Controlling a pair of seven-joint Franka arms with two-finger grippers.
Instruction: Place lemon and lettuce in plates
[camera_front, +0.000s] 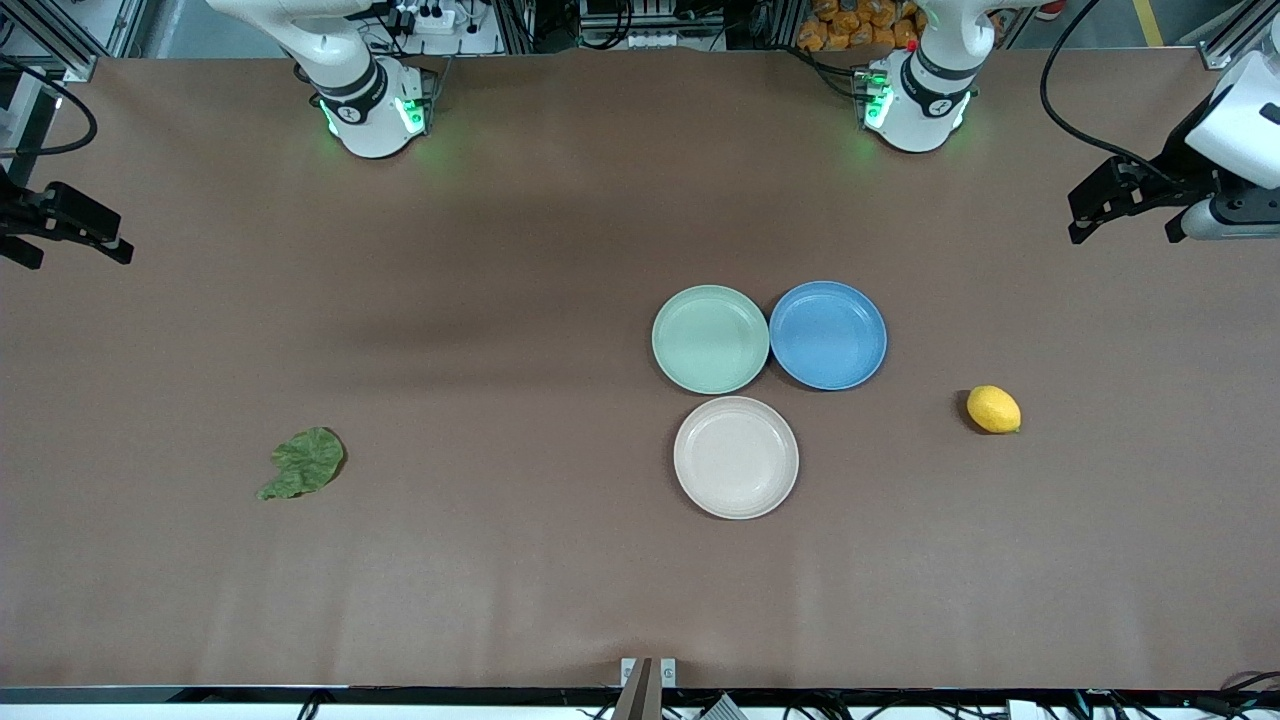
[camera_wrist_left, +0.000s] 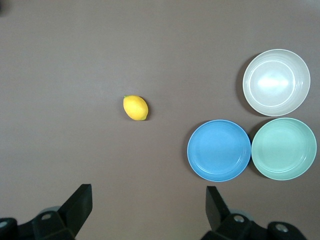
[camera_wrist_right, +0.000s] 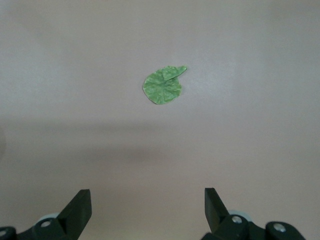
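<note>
The lemon (camera_front: 993, 409) lies on the brown table toward the left arm's end; it also shows in the left wrist view (camera_wrist_left: 135, 107). The lettuce (camera_front: 303, 463) lies flat toward the right arm's end and shows in the right wrist view (camera_wrist_right: 163, 86). The mint green plate (camera_front: 710, 339) (camera_wrist_left: 283, 148) and the beige plate (camera_front: 736, 457) (camera_wrist_left: 276, 82) are empty mid-table. My left gripper (camera_front: 1125, 235) (camera_wrist_left: 148, 192) is open, empty and held high over the table's left-arm end. My right gripper (camera_front: 80, 258) (camera_wrist_right: 147, 195) is open, empty and held high over the right-arm end.
An empty blue plate (camera_front: 828, 335) (camera_wrist_left: 219, 150) sits beside the mint plate, touching it, toward the lemon. The beige plate is nearer to the front camera than the other two. Both arm bases stand along the table's edge farthest from the front camera.
</note>
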